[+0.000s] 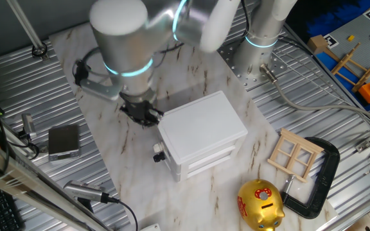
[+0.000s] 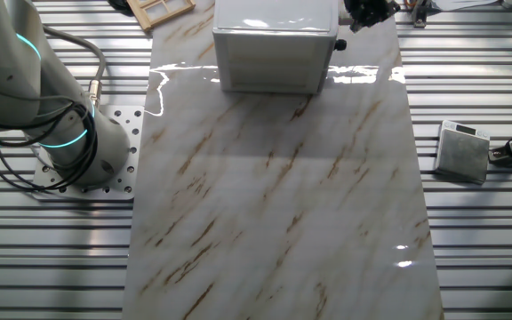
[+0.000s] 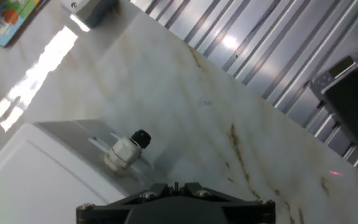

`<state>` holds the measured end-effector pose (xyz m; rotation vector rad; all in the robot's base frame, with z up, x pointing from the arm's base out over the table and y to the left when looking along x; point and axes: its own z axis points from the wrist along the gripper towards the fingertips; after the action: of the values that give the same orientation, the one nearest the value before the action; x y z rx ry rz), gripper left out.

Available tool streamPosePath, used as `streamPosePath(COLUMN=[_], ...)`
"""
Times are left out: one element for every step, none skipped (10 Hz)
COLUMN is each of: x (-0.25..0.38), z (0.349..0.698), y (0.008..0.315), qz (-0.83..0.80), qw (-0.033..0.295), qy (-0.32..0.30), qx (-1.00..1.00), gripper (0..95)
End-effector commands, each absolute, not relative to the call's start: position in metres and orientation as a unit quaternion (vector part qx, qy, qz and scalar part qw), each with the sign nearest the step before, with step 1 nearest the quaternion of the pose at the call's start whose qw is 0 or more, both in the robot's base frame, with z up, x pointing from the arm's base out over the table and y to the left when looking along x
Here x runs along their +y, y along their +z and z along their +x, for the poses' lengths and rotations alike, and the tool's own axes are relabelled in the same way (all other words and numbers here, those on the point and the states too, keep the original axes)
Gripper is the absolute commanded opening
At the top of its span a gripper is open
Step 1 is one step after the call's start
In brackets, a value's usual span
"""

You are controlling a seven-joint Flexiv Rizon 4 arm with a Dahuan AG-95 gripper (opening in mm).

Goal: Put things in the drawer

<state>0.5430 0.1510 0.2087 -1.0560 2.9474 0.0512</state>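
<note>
Drawers sat flush in the white cabinet [image 1: 203, 131] on the marble table [image 1: 133, 160]; the upper drawer [image 1: 205, 152] showed as a closed front in one fixed view, with a small knob [image 1: 158, 149] on the cabinet's left side face and a dark piece [image 1: 158, 157] just below it; small blocks could be made out at the far upper right of one fixed view.

One fixed view alone showed the gold piggy bank [image 1: 260, 205], the wooden frame [image 1: 295, 153] and the black clamp [image 1: 317, 176], all near the cabinet's front right corner; the other fixed view cut the cabinet [image 2: 275, 49] at the top edge, showed only a corner of the frame [image 2: 160, 11], and gave the long bare stretch of table [image 2: 283, 204] and the arm's base [image 2: 78, 156]; a small grey box [image 2: 462, 151] lay on the ribbed surface beside the table; the hand view alone gave the knob [image 3: 124, 151] close up, white with a dark tip, jutting from the cabinet's face [image 3: 48, 180].

Gripper [image 1: 141, 114] hung dark at the cabinet's rear left corner, close beside it; whether its fingers were spread or closed I could not tell, and touch could not be judged; in the hand view only its black body [image 3: 176, 202] showed; it held nothing visible.

Arm [image 1: 124, 45] reached over the table from its base, wrist pointing down.
</note>
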Motion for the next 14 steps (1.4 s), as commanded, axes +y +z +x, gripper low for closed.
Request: streamPosePath(x=[0.133, 0.121, 0.110, 0.108, 0.108, 0.108, 0.108, 0.108, 0.108, 0.108, 0.108, 0.106, 0.101, 0.092], z=[0.536, 0.532, 0.526, 0.525, 0.525, 0.525, 0.525, 0.525, 0.525, 0.525, 0.525, 0.524, 0.525, 0.529], y=[0.212, 0.213, 0.214, 0.215, 0.215, 0.215, 0.215, 0.215, 0.215, 0.215, 0.215, 0.215, 0.215, 0.213], qz=[-0.353, -0.359, -0.361, -0.360, -0.353, -0.338, -0.329, -0.314, -0.315, -0.317, -0.318, -0.320, -0.319, -0.323], qw=[0.007, 0.009, 0.010, 0.006, 0.001, 0.000, 0.000, 0.001, -0.003, -0.003, -0.003, -0.006, -0.007, -0.007], qy=[0.016, 0.017, 0.021, 0.021, 0.023, 0.026, 0.028, 0.031, 0.032, 0.031, 0.032, 0.030, 0.028, 0.028], qx=[0.935, 0.933, 0.932, 0.933, 0.935, 0.941, 0.944, 0.949, 0.948, 0.948, 0.948, 0.947, 0.947, 0.946], gripper=[0.0, 0.0, 0.0, 0.0, 0.0, 0.0, 0.0, 0.0, 0.0, 0.0, 0.0, 0.0, 0.0, 0.0])
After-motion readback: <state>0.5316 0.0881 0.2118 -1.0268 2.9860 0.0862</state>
